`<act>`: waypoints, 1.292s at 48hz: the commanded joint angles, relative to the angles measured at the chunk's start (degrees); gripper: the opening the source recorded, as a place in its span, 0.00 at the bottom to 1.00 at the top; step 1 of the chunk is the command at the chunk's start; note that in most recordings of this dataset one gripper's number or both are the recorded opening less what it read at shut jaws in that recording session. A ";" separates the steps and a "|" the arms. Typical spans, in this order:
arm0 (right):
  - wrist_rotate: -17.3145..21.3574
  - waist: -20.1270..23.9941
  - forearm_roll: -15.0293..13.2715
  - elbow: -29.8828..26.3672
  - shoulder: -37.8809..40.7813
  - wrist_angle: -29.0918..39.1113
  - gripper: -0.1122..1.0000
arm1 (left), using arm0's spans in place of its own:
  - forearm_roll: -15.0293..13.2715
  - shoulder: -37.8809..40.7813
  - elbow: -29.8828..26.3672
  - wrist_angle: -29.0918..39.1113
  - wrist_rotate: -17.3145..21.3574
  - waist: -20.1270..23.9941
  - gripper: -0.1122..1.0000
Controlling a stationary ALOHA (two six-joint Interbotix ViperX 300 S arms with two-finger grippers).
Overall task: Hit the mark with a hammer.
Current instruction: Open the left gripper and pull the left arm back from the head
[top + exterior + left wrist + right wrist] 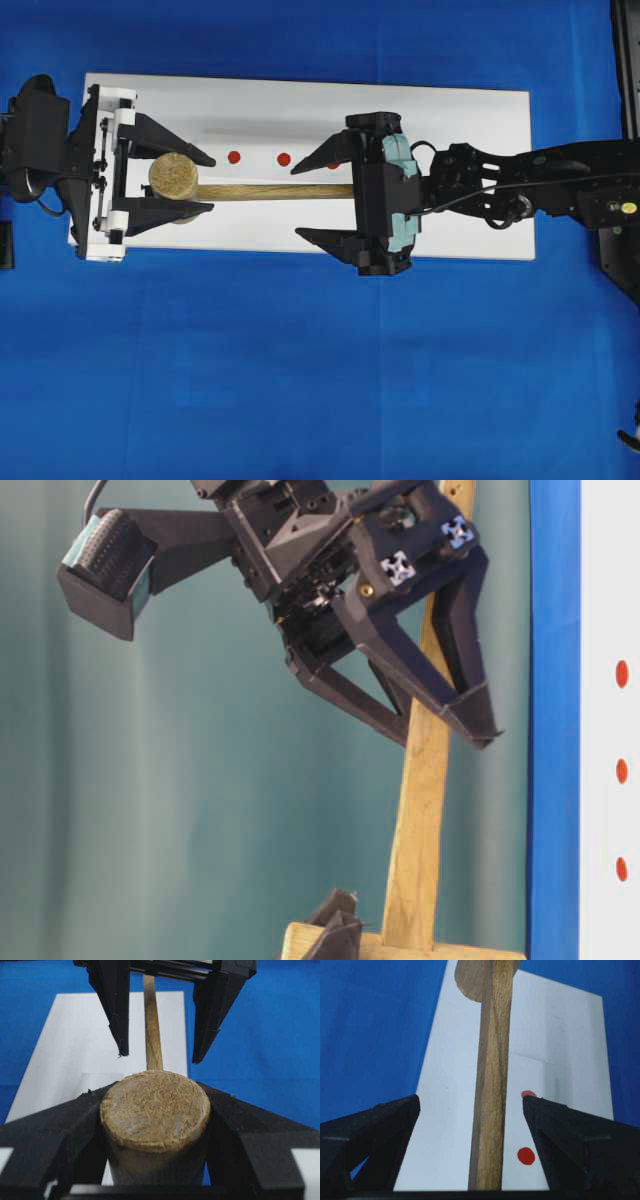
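1. The left hand [165, 182] is clamped on the head of the hammer [174, 176], one black finger pressed against each side of it; the left wrist view shows the round end face of the head wedged between the two fingers [60, 1125].
2. The right hand [322, 197] has its fingers spread wide apart, one on either side of the handle with a clear gap on both sides, so it grips nothing. In the table-level view this hand [440, 715] is tilted, its fingers straddling the handle about midway along.
3. The counter [300, 380] is covered in blue cloth, and a long white board [300, 100] lies on it between the two arms.
4. The hammer is light-tan wood. Its head is a thick cylinder with a rough, fibrous, slightly chipped end face [155, 1110]. Its handle [270, 191] is long, slim and straight, with darker grain streaks along it.
5. From above, the hammer lies over the white board, head at the left end in the left hand, handle running towards the right hand and ending beneath it.
6. The left arm comes in from the left edge, its hand pointing along the board; the right arm reaches in from the right, its wrist rolled.
7. Small red dots [234, 157] sit in a row on the board just beside the handle; the overhead view shows two clearly.
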 commanded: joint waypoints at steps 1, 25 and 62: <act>0.09 0.09 0.18 -1.41 -0.62 -0.09 0.88 | 0.09 -0.70 -1.49 -0.44 0.00 -0.18 0.51; 0.00 -0.70 0.18 -1.58 -0.62 0.44 0.13 | 0.09 -0.70 -1.41 -0.44 -0.44 -0.26 0.51; 0.26 -0.70 0.35 -1.58 -0.70 -0.18 0.13 | 0.09 -1.41 -0.88 -0.70 -0.35 -0.18 0.88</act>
